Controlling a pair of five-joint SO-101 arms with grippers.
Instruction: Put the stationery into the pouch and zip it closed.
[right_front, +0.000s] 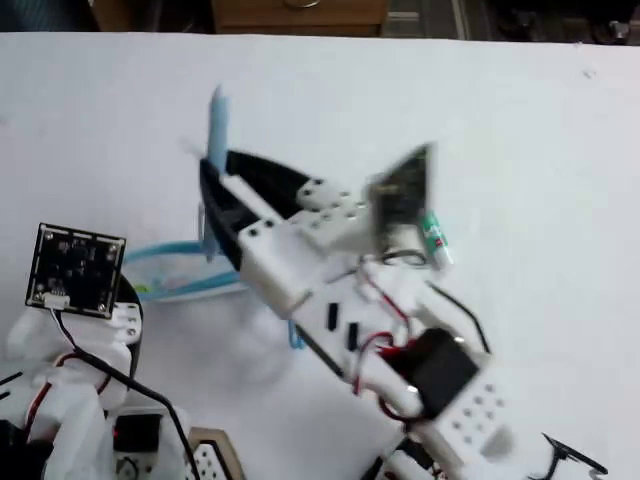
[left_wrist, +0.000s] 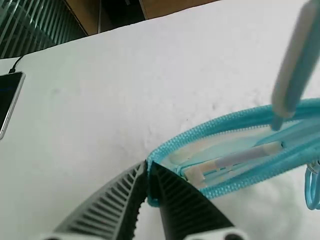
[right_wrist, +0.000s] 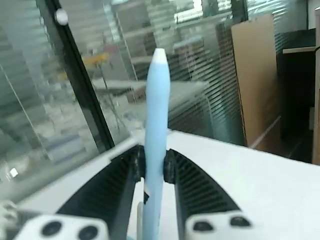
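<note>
The light blue pouch (left_wrist: 240, 145) lies open on the white table, and a white pen (left_wrist: 235, 160) rests inside it. My left gripper (left_wrist: 148, 182) is shut on the pouch's zip edge at one end. In the high view the pouch (right_front: 185, 270) shows between the two arms. My right gripper (right_wrist: 155, 167) is shut on a light blue pen (right_wrist: 156, 110), held upright with its white tip up. From above, that pen (right_front: 216, 130) sticks out past the right gripper (right_front: 212, 190), over the pouch. The same pen (left_wrist: 295, 65) hangs above the pouch opening in the left wrist view.
A small green and white item (right_front: 433, 238) lies on the table beside the right arm. A phone (left_wrist: 7, 105) lies near the table's edge. The left arm's camera board (right_front: 75, 268) stands at the front left. Bare white table (right_front: 520, 140) stretches to the right.
</note>
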